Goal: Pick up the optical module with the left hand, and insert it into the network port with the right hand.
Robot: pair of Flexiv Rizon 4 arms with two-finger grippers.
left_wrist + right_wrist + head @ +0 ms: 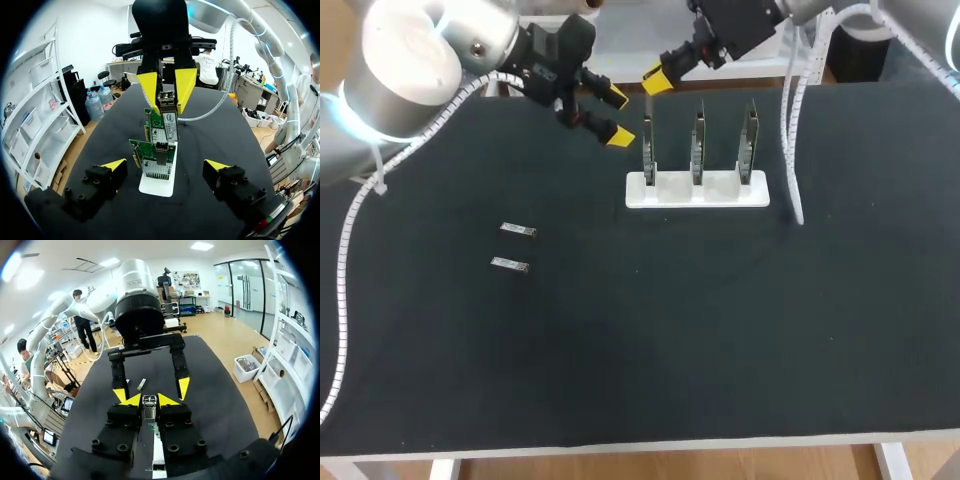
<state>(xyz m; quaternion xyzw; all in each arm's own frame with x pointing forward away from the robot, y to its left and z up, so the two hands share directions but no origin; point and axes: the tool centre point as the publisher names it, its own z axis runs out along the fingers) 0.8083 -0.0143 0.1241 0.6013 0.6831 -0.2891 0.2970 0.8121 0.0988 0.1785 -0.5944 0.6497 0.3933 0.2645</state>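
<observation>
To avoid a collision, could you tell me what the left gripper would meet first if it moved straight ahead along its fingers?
Probably the nearest upright green circuit card in the white holder, straight ahead of the open left gripper; depth is unclear.

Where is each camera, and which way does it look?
Head view: above and behind, looking down on the table; left arm and right arm show.
Left wrist view: on the left arm, facing the cards past the open left gripper.
Right wrist view: on the right arm, looking along the right gripper, shut on the optical module.
Wrist views face each other; each shows the other gripper.
</observation>
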